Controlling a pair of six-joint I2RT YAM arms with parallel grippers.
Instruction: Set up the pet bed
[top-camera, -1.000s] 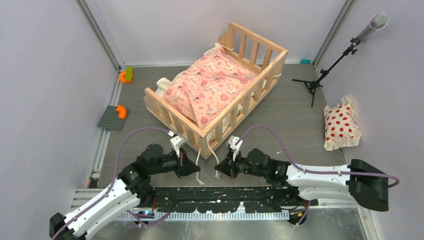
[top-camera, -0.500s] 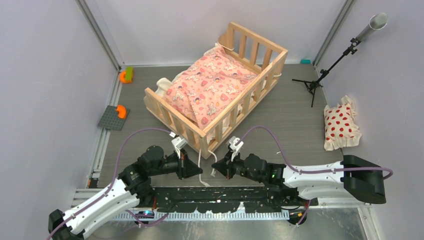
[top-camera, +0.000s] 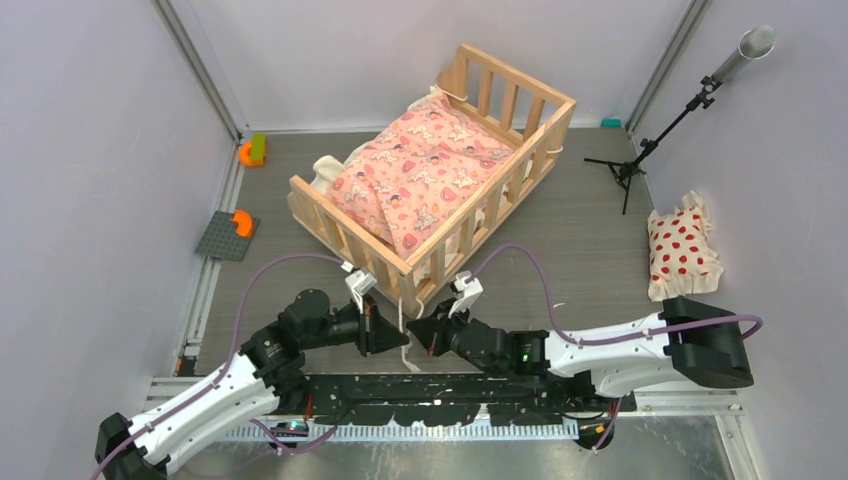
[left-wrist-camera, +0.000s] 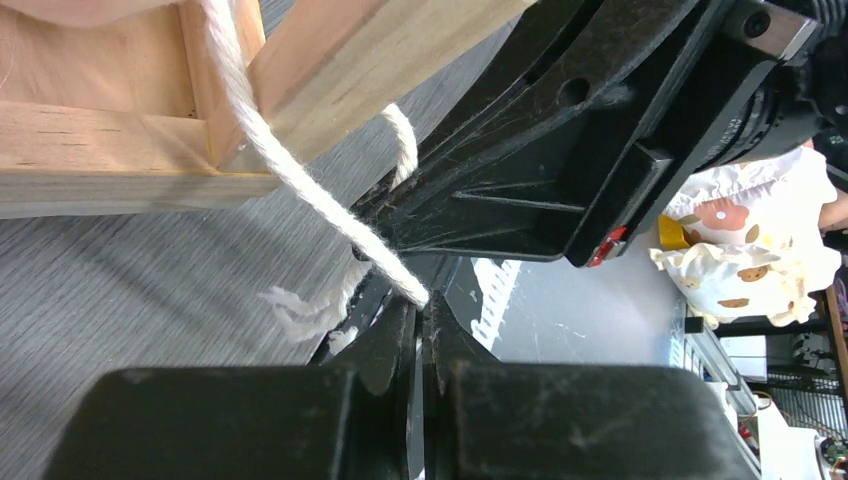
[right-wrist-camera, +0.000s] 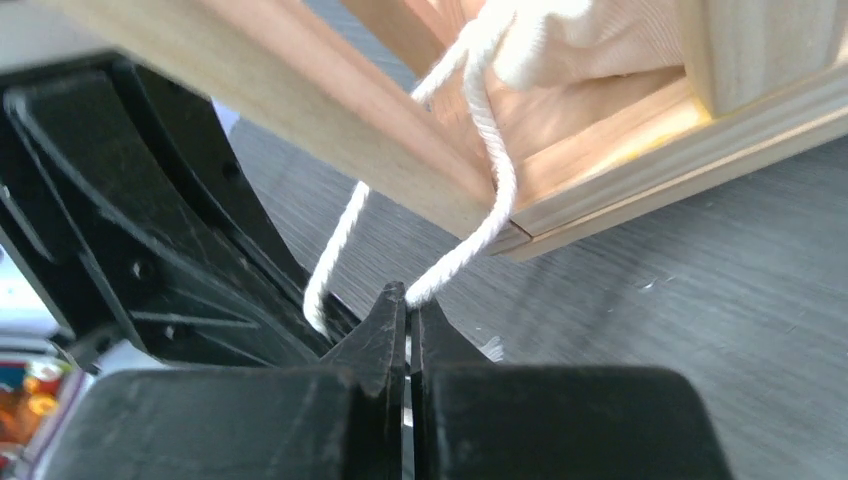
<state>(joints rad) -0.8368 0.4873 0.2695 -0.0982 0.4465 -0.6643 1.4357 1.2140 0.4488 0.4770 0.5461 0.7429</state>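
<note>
No text, number, brand or sign can be read in any of the views. The pink cushion (top-camera: 420, 180) carries only a cartoon print, with no letters that show from above. In the left wrist view a small red mark (left-wrist-camera: 612, 245) sits on the edge of a black housing (left-wrist-camera: 600, 150). It may be a sticker or a tab, but it is too small and blurred to read. The spotted pillow (top-camera: 682, 250) bears red dots only.
</note>
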